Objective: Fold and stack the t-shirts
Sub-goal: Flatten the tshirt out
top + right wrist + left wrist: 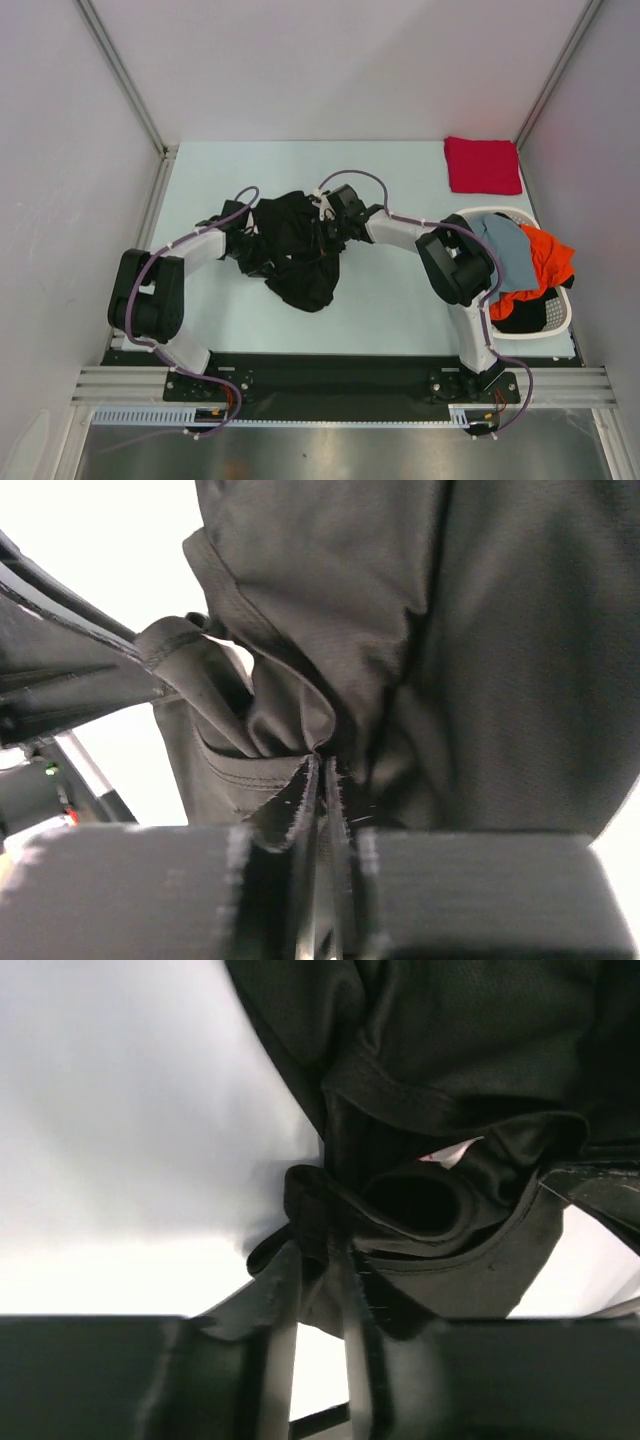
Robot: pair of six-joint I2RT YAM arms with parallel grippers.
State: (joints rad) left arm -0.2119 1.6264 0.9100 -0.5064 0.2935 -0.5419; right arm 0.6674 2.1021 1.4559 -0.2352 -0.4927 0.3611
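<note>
A large black t-shirt lies crumpled mid-table between both arms. My left gripper sits at its left edge; in the left wrist view the gripper is shut on a fold of the black t-shirt, with a bit of pale label showing. From the right, my right gripper reaches into the shirt's top. In the right wrist view the gripper is pinched shut on a hem of the black t-shirt. A folded red t-shirt lies at the back right.
A white perforated basket stands at the right edge, holding a grey-blue tee, an orange tee and dark cloth. Metal frame posts rise at both back corners, with walls close on each side.
</note>
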